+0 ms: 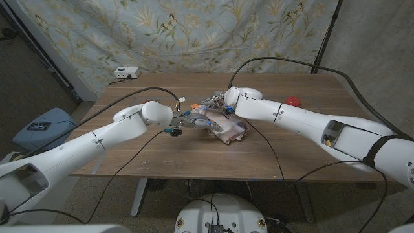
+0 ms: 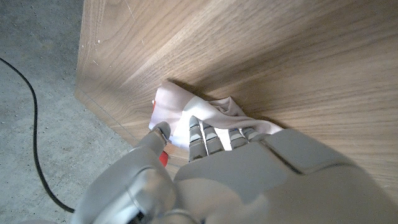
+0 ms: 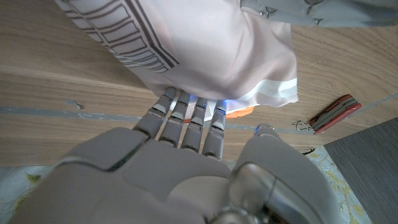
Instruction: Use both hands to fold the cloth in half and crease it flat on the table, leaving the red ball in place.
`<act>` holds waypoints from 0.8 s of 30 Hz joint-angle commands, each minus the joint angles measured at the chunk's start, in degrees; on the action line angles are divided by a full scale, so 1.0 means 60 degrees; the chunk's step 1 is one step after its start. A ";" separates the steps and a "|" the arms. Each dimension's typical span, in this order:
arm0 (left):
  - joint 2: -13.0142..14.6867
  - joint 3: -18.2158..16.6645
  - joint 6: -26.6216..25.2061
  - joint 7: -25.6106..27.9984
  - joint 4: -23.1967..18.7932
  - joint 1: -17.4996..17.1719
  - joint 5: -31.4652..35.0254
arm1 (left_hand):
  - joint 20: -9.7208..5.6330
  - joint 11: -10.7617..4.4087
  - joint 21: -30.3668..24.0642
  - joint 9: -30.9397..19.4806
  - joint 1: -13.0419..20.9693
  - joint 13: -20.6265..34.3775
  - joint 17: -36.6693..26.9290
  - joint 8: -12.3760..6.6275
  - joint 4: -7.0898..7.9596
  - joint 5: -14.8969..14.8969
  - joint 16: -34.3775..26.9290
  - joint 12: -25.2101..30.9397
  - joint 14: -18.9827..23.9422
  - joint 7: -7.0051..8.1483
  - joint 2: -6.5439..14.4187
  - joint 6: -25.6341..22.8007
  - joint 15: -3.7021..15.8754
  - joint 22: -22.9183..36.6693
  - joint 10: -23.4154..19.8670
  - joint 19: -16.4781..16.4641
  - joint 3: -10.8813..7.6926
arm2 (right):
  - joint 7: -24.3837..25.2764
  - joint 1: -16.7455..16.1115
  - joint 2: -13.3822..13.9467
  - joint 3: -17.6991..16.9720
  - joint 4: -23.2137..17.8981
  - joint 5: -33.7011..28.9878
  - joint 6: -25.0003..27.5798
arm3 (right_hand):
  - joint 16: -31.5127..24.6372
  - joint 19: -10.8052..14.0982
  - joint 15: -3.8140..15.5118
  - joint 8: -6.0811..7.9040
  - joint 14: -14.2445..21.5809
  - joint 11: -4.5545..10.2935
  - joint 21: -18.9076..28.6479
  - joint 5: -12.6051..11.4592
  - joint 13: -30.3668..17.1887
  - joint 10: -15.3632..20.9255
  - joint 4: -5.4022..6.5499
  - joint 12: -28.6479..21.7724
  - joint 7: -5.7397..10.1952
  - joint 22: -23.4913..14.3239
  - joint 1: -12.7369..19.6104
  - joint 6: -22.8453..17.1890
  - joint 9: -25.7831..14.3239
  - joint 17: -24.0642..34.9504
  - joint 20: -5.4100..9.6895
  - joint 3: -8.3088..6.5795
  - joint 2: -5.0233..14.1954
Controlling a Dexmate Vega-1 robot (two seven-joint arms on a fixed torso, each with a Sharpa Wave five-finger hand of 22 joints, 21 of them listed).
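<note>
The table [image 1: 129, 155] is big and brown. The cloth [image 1: 223, 128] lies bunched near its middle, long side running left to right. It looks soft, light and floppy, so its edges are best to grab. The left hand [image 1: 183, 121] and right hand [image 1: 217, 103] have fingers tucked into it. The red ball [image 1: 294, 101] sits well apart.

A wooden table [image 1: 162, 155] stands before a floral backdrop curtain [image 1: 187, 26]; a small white box [image 1: 125, 73] sits on its far left corner. A red-handled pocket tool [image 3: 334, 112] lies on the wood; a blue bin [image 1: 42, 127] stands on the floor at the left.
</note>
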State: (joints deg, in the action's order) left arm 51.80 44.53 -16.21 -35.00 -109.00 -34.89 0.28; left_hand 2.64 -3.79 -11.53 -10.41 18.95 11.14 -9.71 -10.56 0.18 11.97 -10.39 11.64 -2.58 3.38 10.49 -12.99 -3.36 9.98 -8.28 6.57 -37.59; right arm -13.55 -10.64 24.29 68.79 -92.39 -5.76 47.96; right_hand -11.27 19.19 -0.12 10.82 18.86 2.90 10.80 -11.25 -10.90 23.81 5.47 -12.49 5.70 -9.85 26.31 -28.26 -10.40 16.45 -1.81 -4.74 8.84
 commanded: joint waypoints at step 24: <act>-0.0137 0.0029 0.0183 -0.0077 0.0241 0.0204 -0.0069 | 0.0007 -0.0002 -0.0030 -0.0029 0.0088 0.0000 -0.0033 -0.0017 0.0039 0.0030 -0.0021 0.0041 0.0044 0.0003 0.0005 0.0011 -0.0038 0.0046 0.0015 -0.0052 -0.0043 | 0.0316 -0.0808 0.1796 -0.0654 -0.3395 0.0030 0.1966 | 0.0022 -0.0763 -0.0196 0.0096 -0.0249 -0.0155 -0.0134 -0.0149 -0.0022 0.0265 -0.0001 0.0097 -0.0215 -0.0010 -0.0140 -0.0319 -0.0034 -0.0274 -0.0108 -0.0111 -0.0035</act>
State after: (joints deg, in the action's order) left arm 50.88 44.67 -15.25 -35.08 -107.52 -33.92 -0.13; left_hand 2.77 -3.79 -11.34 -10.41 18.94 11.14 -9.77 -10.56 0.18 11.97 -10.38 11.64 -2.57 3.38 10.49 -12.99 -3.36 10.03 -8.28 6.44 -37.59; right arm -13.64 -13.08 31.43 65.75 -107.31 -6.71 56.06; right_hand -11.27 14.88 -1.46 11.26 17.52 1.88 10.15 -11.68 -10.90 24.84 5.54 -12.08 4.40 -9.87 25.64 -30.00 -10.55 14.89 -2.66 -5.17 8.62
